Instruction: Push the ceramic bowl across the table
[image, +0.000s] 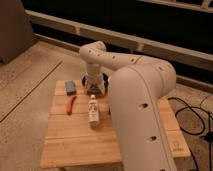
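A smooth white robot arm (135, 95) bends over the far side of a honey-coloured wooden plank counter (75, 142), its end effector (94, 89) still above a glossy, dark, shallow round ceramic bowl (103, 80), probably so as to shove it; how open the gripper is cannot be told. A blue rectangular sponge (70, 88), a slim red utensil (71, 105) and a white plastic bottle (93, 110) lie just in front

One tool (94, 89) (above the one bowl (104, 80)), one bottle (93, 111), one sponge (71, 88), one red utensil (71, 105).

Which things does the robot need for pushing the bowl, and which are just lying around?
Needed: ceramic bowl, table, end effector still above the bowl, at the table's far end.
Lying about: blue block, red object, white bottle.
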